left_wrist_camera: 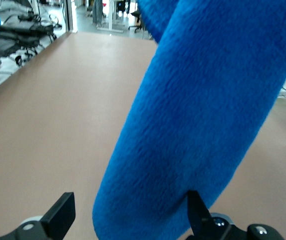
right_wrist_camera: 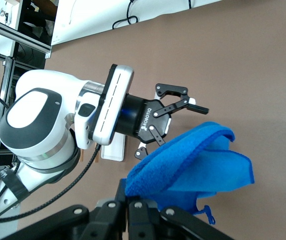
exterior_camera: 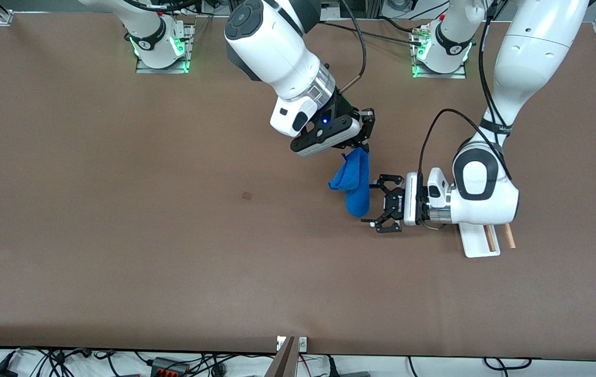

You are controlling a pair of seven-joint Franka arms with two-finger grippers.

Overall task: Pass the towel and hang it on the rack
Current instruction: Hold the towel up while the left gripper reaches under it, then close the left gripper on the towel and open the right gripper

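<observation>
The brown table [exterior_camera: 120,235] carries little at the right arm's end. Over the middle of it, the right gripper [exterior_camera: 364,137] hangs in the air, its fingers clenched on the top corner of a blue towel [exterior_camera: 354,183]. The towel droops from that grip in a loose folded roll, its lower end well above the tabletop. In the right wrist view the towel [right_wrist_camera: 192,165] spreads out from the pinched fingers [right_wrist_camera: 128,210], with a small blue loop dangling at its hem.

Just beside the towel, toward the left arm's end of the table, the left gripper [exterior_camera: 385,204] is turned sideways, level with the towel's lower part, jaws spread wide and holding nothing. The left wrist view shows the towel [left_wrist_camera: 202,115] filling the space ahead of the two dark fingertips [left_wrist_camera: 63,212], hanging between them and close to one of them; whether it touches that one I cannot tell.

Farther toward the left arm's end, the rack [exterior_camera: 481,243] stands on the table, partly under the left arm's wrist. Its flat white tray base and the ends of two light-brown wooden rods [exterior_camera: 509,236] show; nothing lies on the visible part of the tray or the rods.
</observation>
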